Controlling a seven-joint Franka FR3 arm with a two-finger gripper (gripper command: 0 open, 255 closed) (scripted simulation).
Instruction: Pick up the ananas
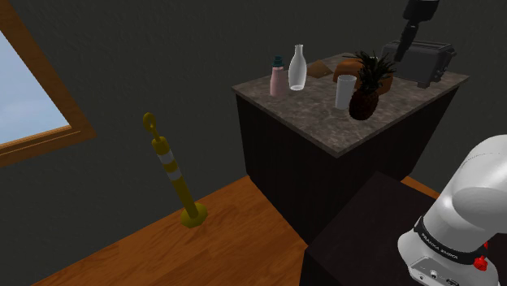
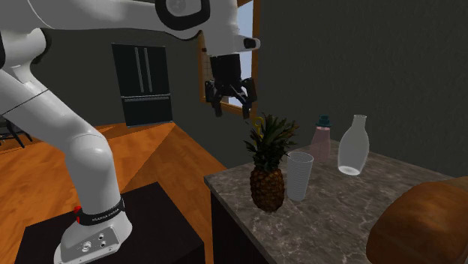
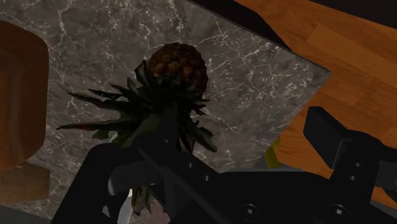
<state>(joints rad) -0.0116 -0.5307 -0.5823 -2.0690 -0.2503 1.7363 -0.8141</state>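
Note:
The ananas (image 1: 363,95) stands upright near the front edge of the marble counter (image 1: 323,123), brown body below and dark green leaves on top. In the second exterior view my gripper (image 2: 232,111) hangs open in the air, above the ananas (image 2: 268,171) and off toward the view's left, not touching it. The shoulder view has the gripper (image 1: 404,42) high above the counter's front part, in line with the toaster. From the wrist, the ananas (image 3: 170,79) lies below and ahead of the spread fingers (image 3: 347,149), with nothing between them.
A clear cup (image 2: 299,175) stands right beside the ananas. Behind it are a clear bottle (image 2: 352,145) and a pink bottle (image 2: 321,139). A brown loaf (image 2: 420,225) and a dark toaster (image 1: 424,61) share the counter. On the wooden floor stands a yellow post (image 1: 172,172).

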